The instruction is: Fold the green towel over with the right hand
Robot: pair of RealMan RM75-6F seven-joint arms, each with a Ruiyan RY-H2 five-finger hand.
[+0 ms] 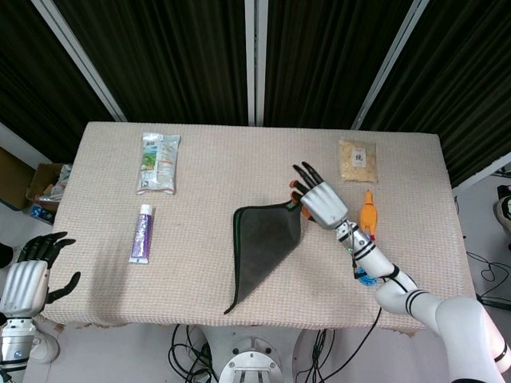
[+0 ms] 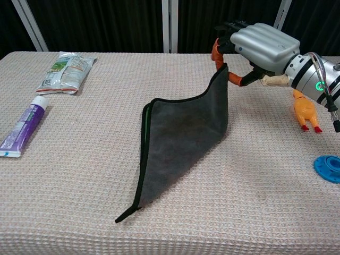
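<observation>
The dark green towel lies folded into a triangle at the middle of the table, one point toward the front edge. My right hand pinches its right corner and holds it lifted above the table, so the cloth hangs in a curved sheet. Off the table's front left corner, my left hand hangs open with its fingers spread; only the head view shows it.
On the left lie a purple tube and a green snack packet. A bag of grains, an orange toy chicken and a blue cap sit at the right.
</observation>
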